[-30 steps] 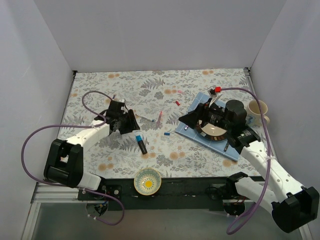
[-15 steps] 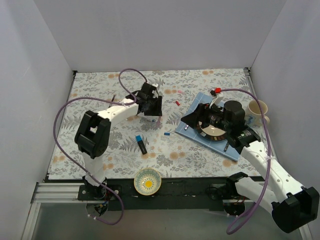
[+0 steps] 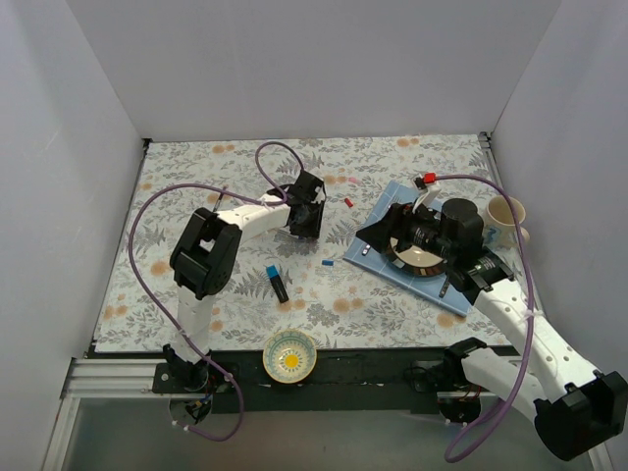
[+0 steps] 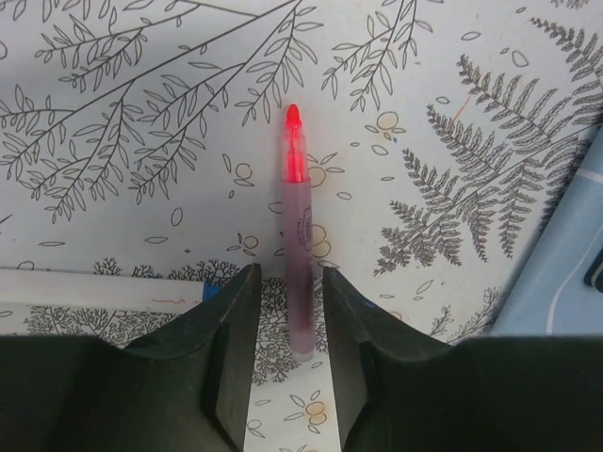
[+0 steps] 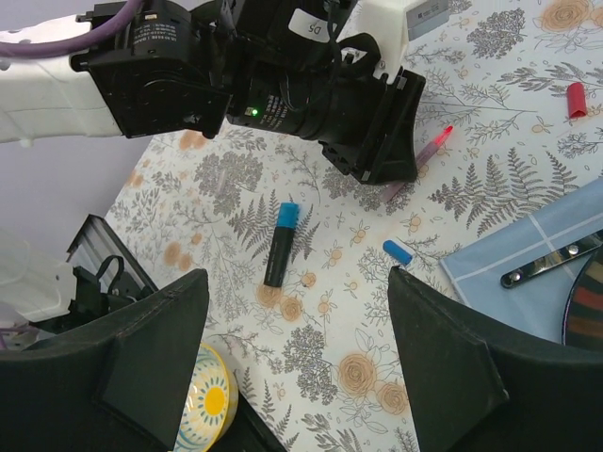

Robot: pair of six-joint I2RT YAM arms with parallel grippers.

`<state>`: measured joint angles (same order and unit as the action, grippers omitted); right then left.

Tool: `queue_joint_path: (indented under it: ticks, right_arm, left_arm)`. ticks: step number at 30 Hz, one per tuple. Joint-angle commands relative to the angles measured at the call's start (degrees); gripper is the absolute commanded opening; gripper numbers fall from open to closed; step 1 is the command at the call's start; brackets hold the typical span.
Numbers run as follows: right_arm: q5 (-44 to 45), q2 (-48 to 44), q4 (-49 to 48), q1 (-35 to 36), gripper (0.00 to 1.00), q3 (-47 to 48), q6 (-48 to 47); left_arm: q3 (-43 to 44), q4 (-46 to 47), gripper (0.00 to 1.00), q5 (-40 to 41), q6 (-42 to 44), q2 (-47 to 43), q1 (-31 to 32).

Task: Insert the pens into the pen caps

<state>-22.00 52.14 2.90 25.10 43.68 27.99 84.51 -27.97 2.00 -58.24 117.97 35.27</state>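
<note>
We see the left gripper (image 4: 290, 275) narrowly open astride the pink pen (image 4: 298, 226), which lies on the floral cloth (image 4: 452, 113) at the centre of its wrist view, red tip toward the top. The right gripper (image 5: 300, 278) hangs wide open, holding nothing.

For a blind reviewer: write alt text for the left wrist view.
A pink pen with a red tip lies on a leaf-print tablecloth, its near end between the open fingers of the left gripper. A blue mat edges in at right.

Robot lab booth: plain white walls (image 3: 314, 69), floral tablecloth (image 3: 412, 157), aluminium mounting rail (image 3: 118, 378).
</note>
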Motion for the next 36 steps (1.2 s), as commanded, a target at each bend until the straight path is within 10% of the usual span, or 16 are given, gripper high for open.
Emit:
queue_joint_path:
  ticks: [1, 10, 36]
  right_arm:
    - [1.3, -1.3, -2.2, 0.0, 0.82, -0.1, -1.4]
    - [7.0, -1.1, -2.0, 0.1, 0.82, 0.1, -0.3]
    - [0.6, 17.9, -25.0, 0.2, 0.71, -1.1, 16.0]
  left_arm:
    - [1.4, -1.3, 0.29, 3.6, 1.8, 1.5, 0.8]
    - [-2.2, 0.5, 0.0, 7.0, 1.2, 1.6, 3.9]
    - [-18.1, 13.7, 0.0, -21.4, -5.3, -31.3, 3.8]
